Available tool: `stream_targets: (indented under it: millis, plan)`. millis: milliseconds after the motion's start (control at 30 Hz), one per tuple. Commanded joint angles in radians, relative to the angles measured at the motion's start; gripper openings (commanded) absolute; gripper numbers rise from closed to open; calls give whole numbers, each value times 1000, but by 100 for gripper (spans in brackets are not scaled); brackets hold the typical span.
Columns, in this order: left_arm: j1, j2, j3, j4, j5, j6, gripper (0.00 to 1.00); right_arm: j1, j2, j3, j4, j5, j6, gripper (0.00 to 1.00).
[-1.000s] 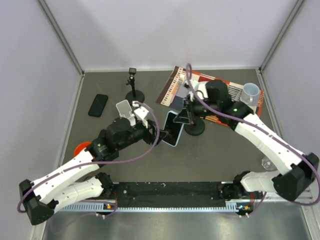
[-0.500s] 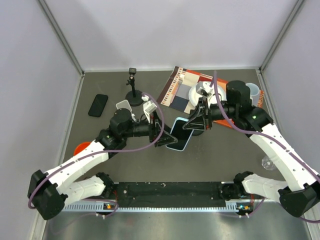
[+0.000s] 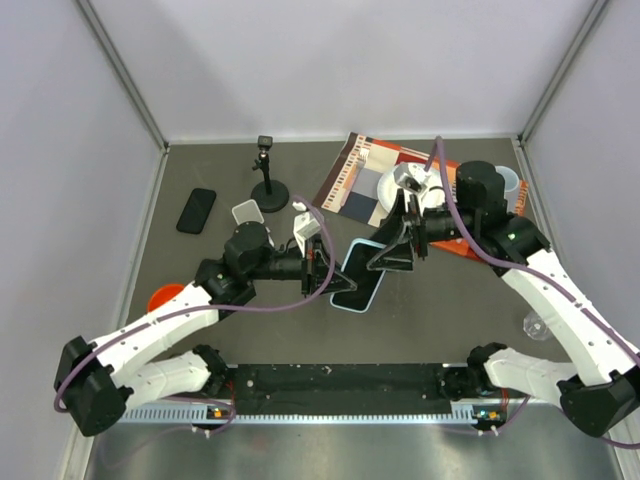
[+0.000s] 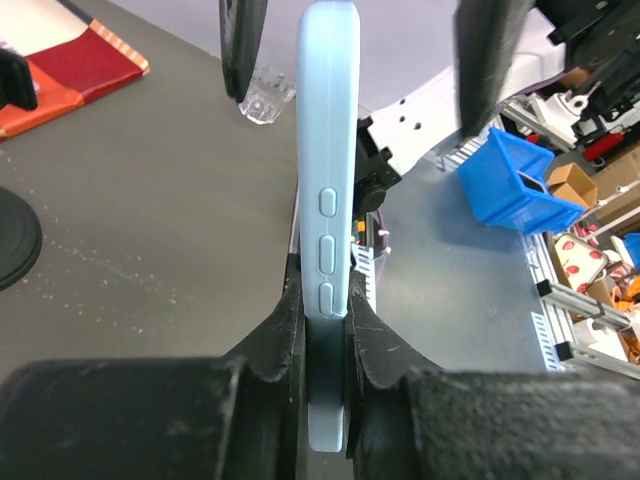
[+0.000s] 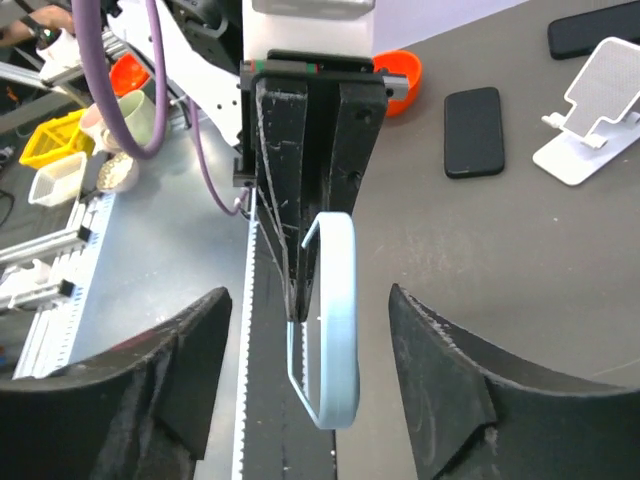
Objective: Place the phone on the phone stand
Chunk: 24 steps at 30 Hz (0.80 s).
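— What do we find closest to our bases?
— Our left gripper (image 3: 332, 280), pinching the light-blue phone (image 3: 360, 285) near one end. In the left wrist view its fingers (image 4: 285, 340) press on both flat faces, and the phone stands edge-on with its side buttons facing the camera.
— And our right side?
— The right gripper (image 3: 380, 258) sits at the phone's other end with its jaws spread. There is one finger (image 5: 150, 400) on either side of the case, and as far as we can see neither touches it.
— Where is the phone relative to the stand?
— Well apart from it. The white phone stand (image 3: 246, 212) sits on the table beyond our left arm, and a black phone (image 3: 197, 210) lies flat just left of it.
— Farther back?
— The black pole (image 3: 268, 190) on its round base, and a patterned mat (image 3: 345, 180) to its right.
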Motion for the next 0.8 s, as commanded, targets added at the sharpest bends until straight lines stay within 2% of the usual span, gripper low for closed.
stream_targets:
  millis: [0,67,133,233,300,433,633,767]
  plan:
    - [-2,-46,20,-27,-25,69,0,17,15,26,55,5,38,73]
    - [-2,-60,28,-63,-36,95,0,42,21,32,4,51,-4,79]
    - [-1,-74,23,-64,-44,95,0,59,18,18,-2,112,-24,80]
    - [-2,-86,15,-48,-30,85,0,67,15,-3,45,121,-15,81]
    - [-1,-86,15,-48,-11,86,0,68,22,-2,53,115,-15,75]
    - [-2,-86,3,-40,12,86,0,68,22,-6,64,-1,-28,62]
    - [-1,-94,-6,0,42,74,0,71,41,-23,67,-76,-28,50]
    - [-2,-90,6,0,53,77,0,73,44,-25,69,-52,-28,43]
